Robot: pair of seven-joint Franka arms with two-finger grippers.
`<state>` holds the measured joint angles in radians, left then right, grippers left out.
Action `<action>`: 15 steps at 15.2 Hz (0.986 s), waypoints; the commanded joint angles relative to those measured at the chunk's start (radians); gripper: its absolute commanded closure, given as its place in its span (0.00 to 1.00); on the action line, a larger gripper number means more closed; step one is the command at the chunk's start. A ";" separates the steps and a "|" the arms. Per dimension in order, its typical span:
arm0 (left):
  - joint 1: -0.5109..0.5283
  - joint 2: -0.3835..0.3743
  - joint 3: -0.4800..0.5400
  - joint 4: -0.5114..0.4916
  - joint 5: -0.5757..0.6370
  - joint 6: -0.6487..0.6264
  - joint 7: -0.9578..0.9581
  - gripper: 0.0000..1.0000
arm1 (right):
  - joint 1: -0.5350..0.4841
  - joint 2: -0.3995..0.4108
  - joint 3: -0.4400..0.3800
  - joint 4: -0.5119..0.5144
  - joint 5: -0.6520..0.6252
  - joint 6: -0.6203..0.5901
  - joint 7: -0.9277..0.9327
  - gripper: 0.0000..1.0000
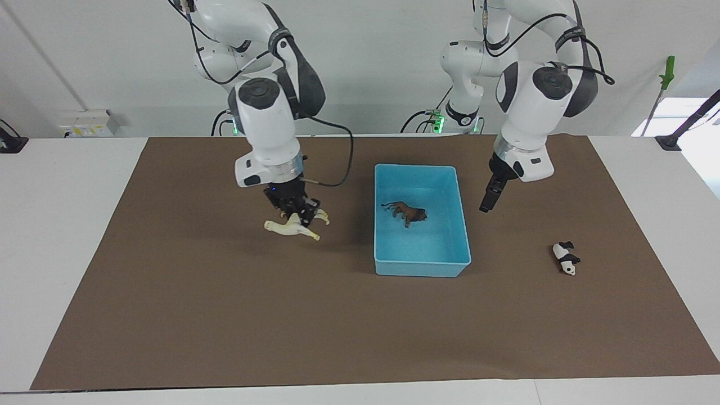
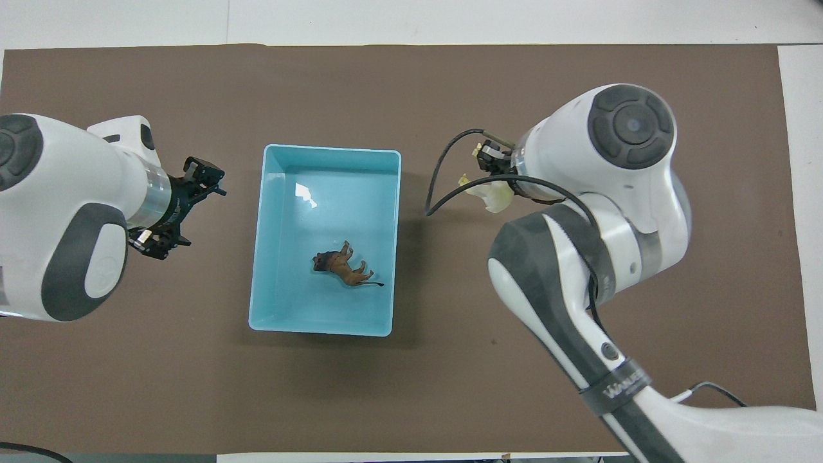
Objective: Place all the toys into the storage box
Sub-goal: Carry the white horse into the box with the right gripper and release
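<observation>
While your right gripper point(image 1: 297, 216) pinches the cream llama point(image 1: 292, 227) raised over the brown mat point(image 1: 225, 315), one toy is boxed.
You can see the lion point(image 1: 406, 212) lying in the blue storage box point(image 1: 422, 269); the panda point(image 1: 566, 258) lies on the tabletop toward the left arm's end. Your left gripper point(image 1: 487, 202) hangs beside the box, its fingers open.

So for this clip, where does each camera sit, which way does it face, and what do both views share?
Facing view: high across the table, looking at the robots; both arms show, right pincer holding up the cream llama, left pincer hanging beside the blue box, panda on the brown mat.
Overhead view: above the robots' end, looking steeply down; forearms and wrists show.
Shared: box, lion inside it, llama, both arms, mat. The panda appears only in the facing view.
</observation>
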<state>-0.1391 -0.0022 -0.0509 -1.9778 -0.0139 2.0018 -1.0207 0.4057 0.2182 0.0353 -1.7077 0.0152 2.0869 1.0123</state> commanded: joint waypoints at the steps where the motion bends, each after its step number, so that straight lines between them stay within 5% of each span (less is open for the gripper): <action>1: 0.085 -0.013 -0.011 -0.009 -0.008 -0.008 0.213 0.00 | 0.076 0.087 -0.006 0.144 0.008 -0.007 0.162 1.00; 3: 0.157 -0.013 -0.009 -0.016 -0.006 0.015 0.316 0.00 | 0.139 0.166 -0.005 0.233 0.008 -0.002 0.279 1.00; 8: 0.280 0.042 -0.009 -0.006 0.000 0.107 0.912 0.00 | 0.242 0.337 -0.014 0.396 0.014 -0.007 0.451 1.00; 12: 0.297 0.146 -0.007 0.008 0.032 0.225 1.037 0.00 | 0.275 0.391 -0.015 0.437 0.012 -0.001 0.500 0.98; 13: 0.303 0.175 -0.007 0.017 0.082 0.260 1.086 0.00 | 0.286 0.407 -0.017 0.450 0.012 0.001 0.509 0.78; 15: 0.328 0.238 -0.009 0.049 0.106 0.308 1.155 0.00 | 0.289 0.412 -0.018 0.451 0.002 -0.011 0.512 0.00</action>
<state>0.1561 0.1694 -0.0495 -1.9778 0.0594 2.2695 0.0543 0.6849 0.6018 0.0274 -1.3037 0.0186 2.0953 1.5039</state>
